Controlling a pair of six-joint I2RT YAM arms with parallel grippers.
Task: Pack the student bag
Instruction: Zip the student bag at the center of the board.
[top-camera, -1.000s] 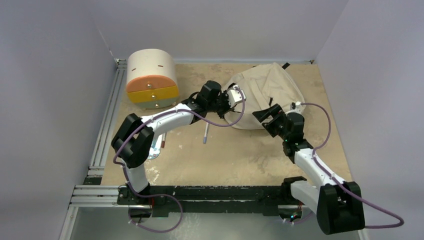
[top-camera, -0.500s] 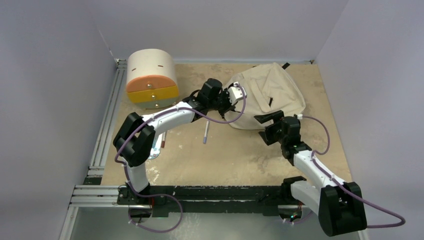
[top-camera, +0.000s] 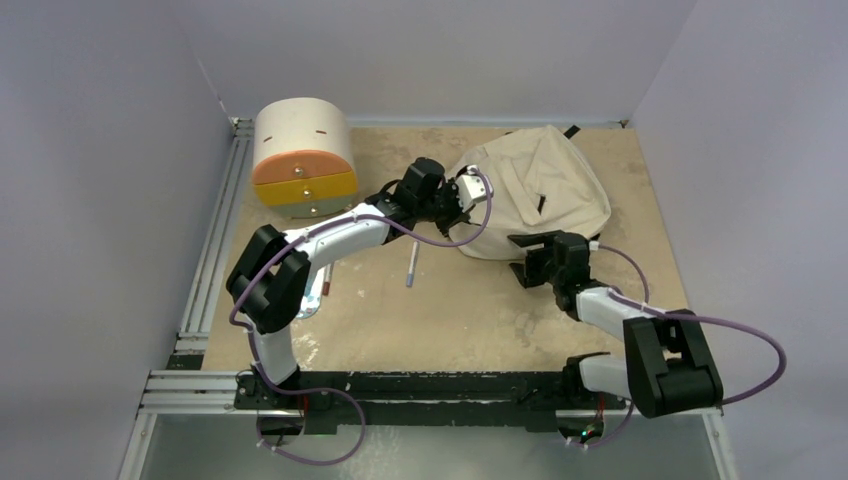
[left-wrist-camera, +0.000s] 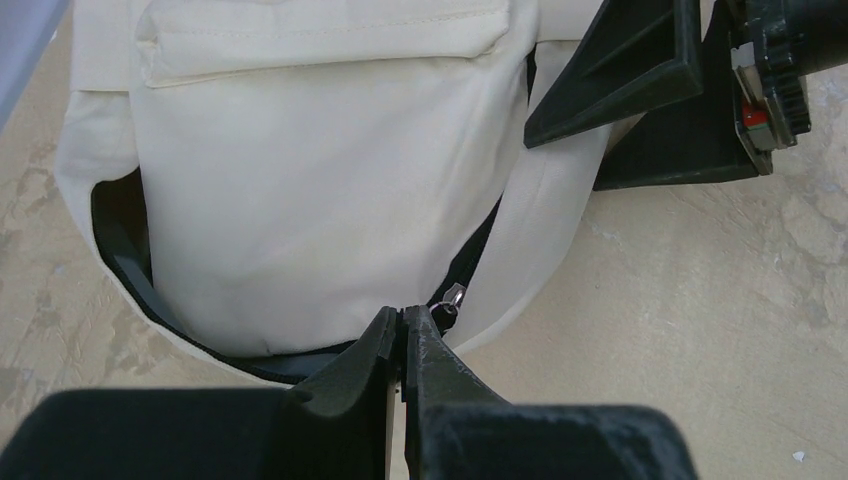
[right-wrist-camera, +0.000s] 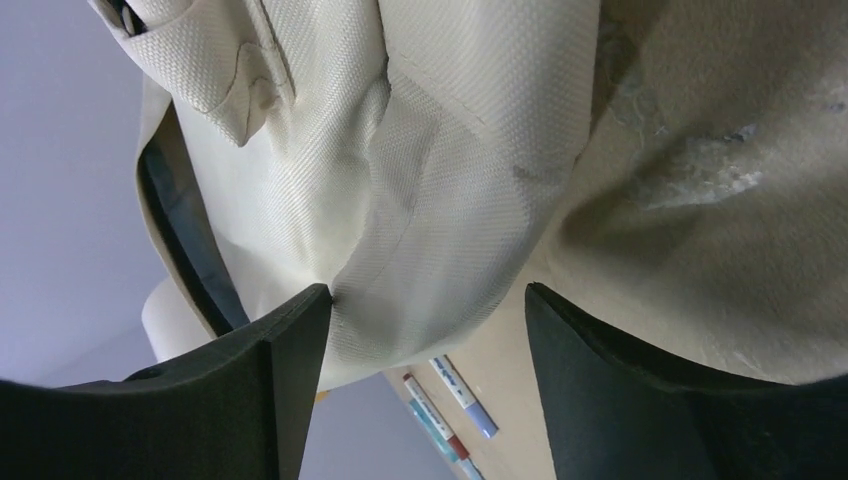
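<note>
Cream fabric, the student bag (top-camera: 545, 185) lies at the far right of the worktop (top-camera: 450, 310), its black zip line partly parted toward both arms.

The left hand (left-wrist-camera: 402, 322) is pressed together at the zip line on the bag's lower edge. The metal zip pull (left-wrist-camera: 453, 297) sits just beside its tips. Whether cloth is caught between them cannot be told. Judged purpose: steadying the mouth.

The right hand (right-wrist-camera: 425, 300) is spread, straddling a fold of the bag's near edge, apparently placed to take hold.

Only the left wrist view shows the pull; both wrist views show the dark gap of the opening. Of the wrist views, only the right one shows markers (right-wrist-camera: 460, 395) beyond the bag. The top view also shows a pen (top-camera: 410, 268) lying outside the bag and a drawer box (top-camera: 302, 160) at far left.
</note>
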